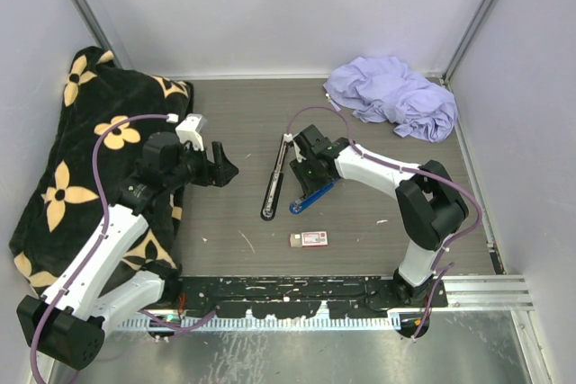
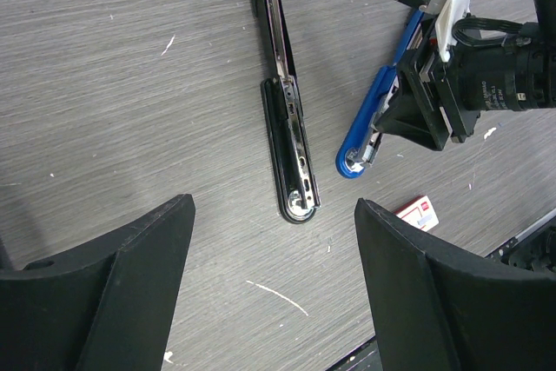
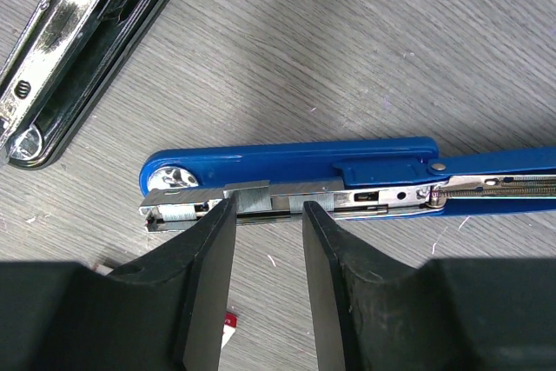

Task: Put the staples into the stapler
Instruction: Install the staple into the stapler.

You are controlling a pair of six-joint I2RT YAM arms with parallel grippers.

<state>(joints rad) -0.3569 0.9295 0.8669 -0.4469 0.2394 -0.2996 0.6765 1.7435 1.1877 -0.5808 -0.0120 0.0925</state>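
top view, near to far. staples box [image 1: 309, 239]: a small white box with a red label, lying flat on the grey wood-grain table [image 1: 234, 123], lower centre of the frame, just beyond the arm bases and apart from both staplers and both grippers. in the left wrist view it shows at the lower right [image 2: 419, 213]; in the right wrist view only a red and white sliver of it shows at the bottom edge, between the fingers [image 3: 230, 323].

blue stapler [image 1: 306, 200]: just beyond the box, lying at a slant, its magazine exposed [image 3: 295, 155]. finely ribbed silver staple strips [image 3: 248, 198] sit in the magazine channel near its rounded end.

right gripper [image 1: 301, 168]: poised over the blue stapler's magazine, fingers part-way spread [image 3: 265, 210]; the channel shows through the gap and nothing is pinched between them. whether the fingertips touch the stapler cannot be told.

black stapler [image 1: 273, 188]: just left of the blue one, folded out flat in a long line, chrome rail facing up [image 2: 291, 145].

left gripper [image 1: 229, 166]: centre left, above bare table, well apart from the black stapler, fingers widely spread and holding nothing [image 2: 274, 206].

black blanket with cream flowers [image 1: 81, 150]: left edge. crumpled lavender cloth [image 1: 396, 96]: far right corner.
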